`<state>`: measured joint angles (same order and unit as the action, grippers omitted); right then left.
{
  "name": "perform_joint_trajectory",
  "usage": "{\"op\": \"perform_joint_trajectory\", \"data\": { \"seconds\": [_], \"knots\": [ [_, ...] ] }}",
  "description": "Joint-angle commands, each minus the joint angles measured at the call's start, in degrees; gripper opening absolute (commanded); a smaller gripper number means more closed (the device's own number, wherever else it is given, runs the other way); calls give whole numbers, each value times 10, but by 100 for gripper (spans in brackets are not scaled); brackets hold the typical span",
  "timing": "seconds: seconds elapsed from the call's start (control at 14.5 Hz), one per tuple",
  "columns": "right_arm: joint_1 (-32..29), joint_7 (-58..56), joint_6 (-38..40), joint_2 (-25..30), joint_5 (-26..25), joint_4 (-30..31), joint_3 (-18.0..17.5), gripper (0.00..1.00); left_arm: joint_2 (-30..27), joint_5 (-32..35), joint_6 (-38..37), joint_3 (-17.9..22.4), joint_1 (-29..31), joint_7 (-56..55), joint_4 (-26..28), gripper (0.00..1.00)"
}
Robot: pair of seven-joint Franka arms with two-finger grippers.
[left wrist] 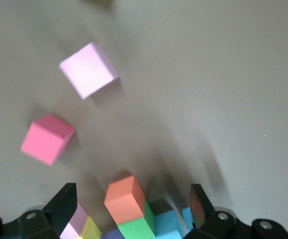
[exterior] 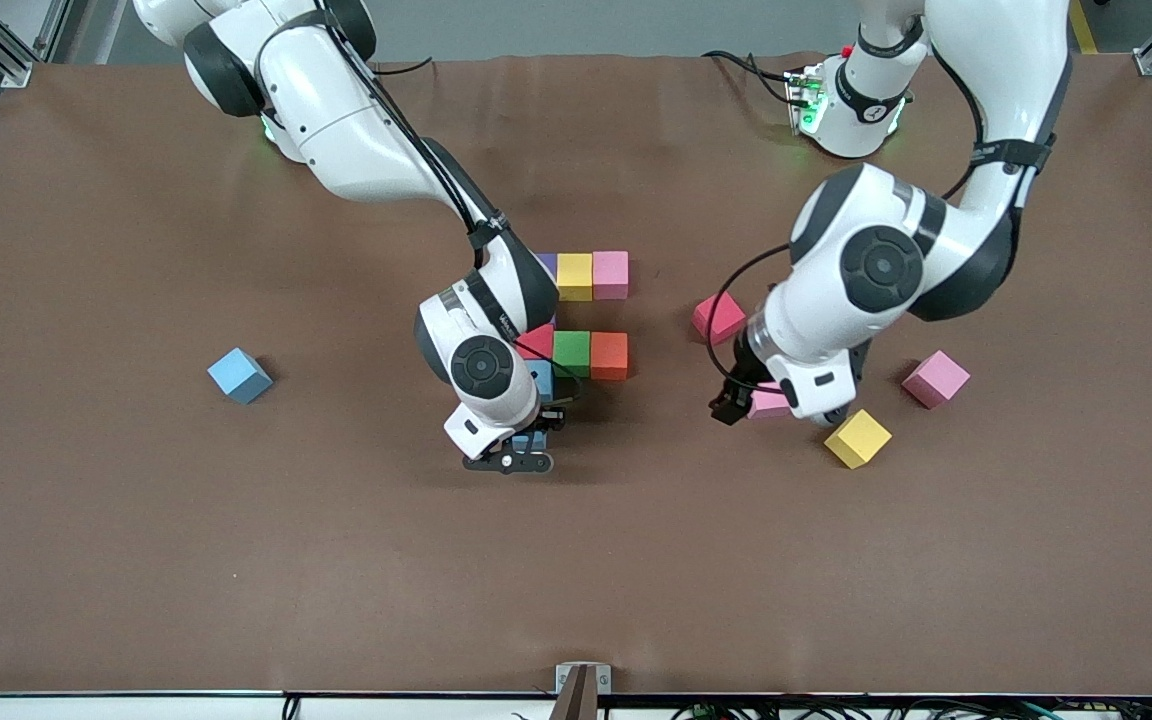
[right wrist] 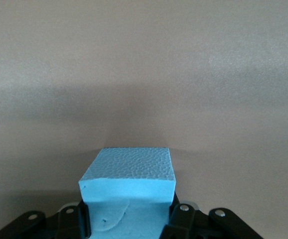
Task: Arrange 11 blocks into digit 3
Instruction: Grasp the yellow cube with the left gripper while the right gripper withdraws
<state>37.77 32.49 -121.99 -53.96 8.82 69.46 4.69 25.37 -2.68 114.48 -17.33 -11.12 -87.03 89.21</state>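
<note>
Blue block in hand: the right gripper (exterior: 526, 443) is clamped shut on a blue block (right wrist: 129, 184), low over the table (exterior: 136, 560) at the near end of the figure.
Figure so far: a top bar of purple, yellow block (exterior: 574, 275) and pink block (exterior: 611, 273); nearer the front camera a bar of red block (exterior: 536, 342), green block (exterior: 571, 352) and orange block (exterior: 609, 355); another blue block (exterior: 542, 378) sits just nearer than the red one.
Key relation: the held cube hangs just nearer the camera than that placed blue one, so I judge it begins the last bar.
Left gripper: the left gripper (exterior: 748, 402) has its fingers wide apart, high above a pale pink block (exterior: 768, 403).
Spare blocks: a yellow cube (exterior: 858, 438), a pink cube (exterior: 935, 378) and a deep pink cube (exterior: 718, 317) lie near the left arm; a lone blue cube (exterior: 239, 376) lies well apart toward the right arm's end.
</note>
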Motion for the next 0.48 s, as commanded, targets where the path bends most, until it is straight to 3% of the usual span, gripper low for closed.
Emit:
{"op": "perform_joint_trajectory", "data": {
  "seconds": [0.0, 0.41],
  "knots": [
    [7, 6, 12, -11, 7, 1, 1, 37, 53, 1, -12, -1, 26, 82, -55, 100],
    [13, 13, 14, -11, 11, 1, 0, 37, 82, 53, -16, 4, 124, 272, -51, 100]
  ]
}}
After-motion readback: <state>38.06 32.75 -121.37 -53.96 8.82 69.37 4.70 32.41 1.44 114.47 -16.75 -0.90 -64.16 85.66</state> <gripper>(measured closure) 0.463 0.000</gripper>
